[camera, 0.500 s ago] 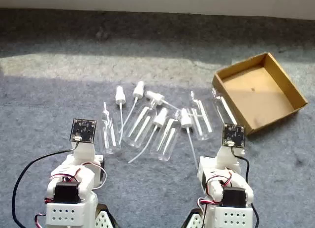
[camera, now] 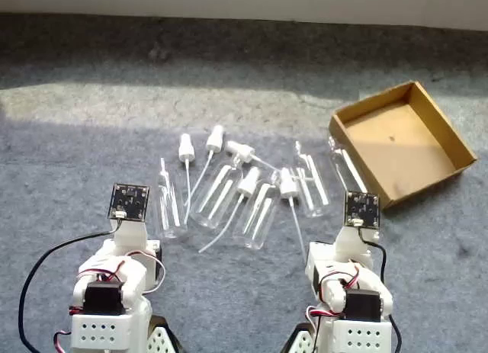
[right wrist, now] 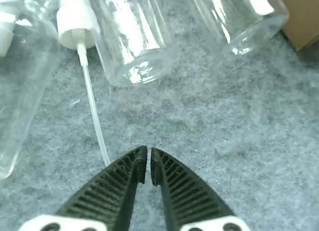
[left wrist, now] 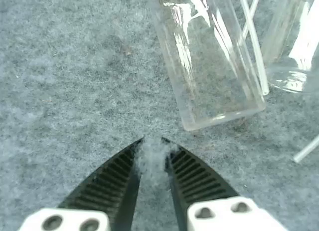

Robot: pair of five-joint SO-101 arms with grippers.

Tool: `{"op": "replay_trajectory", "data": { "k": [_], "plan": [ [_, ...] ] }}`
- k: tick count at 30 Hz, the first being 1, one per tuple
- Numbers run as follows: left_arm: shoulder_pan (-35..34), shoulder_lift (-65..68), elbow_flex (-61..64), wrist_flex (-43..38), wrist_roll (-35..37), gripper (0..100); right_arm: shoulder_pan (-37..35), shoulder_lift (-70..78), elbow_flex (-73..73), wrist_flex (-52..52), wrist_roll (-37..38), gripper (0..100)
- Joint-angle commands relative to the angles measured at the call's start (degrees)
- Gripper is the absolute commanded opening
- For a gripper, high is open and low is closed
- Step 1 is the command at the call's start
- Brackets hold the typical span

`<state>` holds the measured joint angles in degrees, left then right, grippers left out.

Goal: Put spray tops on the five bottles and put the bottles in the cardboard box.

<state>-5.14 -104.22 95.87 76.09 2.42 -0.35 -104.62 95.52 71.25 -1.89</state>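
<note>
Starting at your left gripper [left wrist: 152, 139]: its jaws sit all but together, with a thin strip of grey carpet [left wrist: 60, 66] showing between them, and they grip nothing. Just ahead of the tips lies the flat base of a clear bottle [left wrist: 214, 66] on its side, with a white dip tube [left wrist: 253, 46] running along its far flank. Your right gripper [right wrist: 148, 150] has its jaws closed tip to tip, also empty, low over the carpet. A spray top [right wrist: 76, 29] lies ahead of it, its tube ending just beside one finger, next to the round base of another bottle [right wrist: 132, 36]. From above, you see the five bottles [camera: 217, 193] lying in a loose row ahead of both arms, with the spray tops [camera: 186, 147] loose among them. The cardboard box [camera: 396, 143] sits open at the row's right end.
</note>
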Motion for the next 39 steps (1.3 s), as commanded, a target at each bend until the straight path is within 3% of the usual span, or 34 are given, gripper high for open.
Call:
{"op": "replay_trajectory", "data": {
  "k": [1,39],
  "plan": [
    [-0.4,-0.4,1.2,0.3,-0.3,1,0.0,-0.7,8.1,0.4,-0.6,0.5],
    [-0.4,-0.4,1.2,0.3,-0.3,1,0.0,-0.7,7.8,-2.9,-0.5,0.8]
  ]
}}
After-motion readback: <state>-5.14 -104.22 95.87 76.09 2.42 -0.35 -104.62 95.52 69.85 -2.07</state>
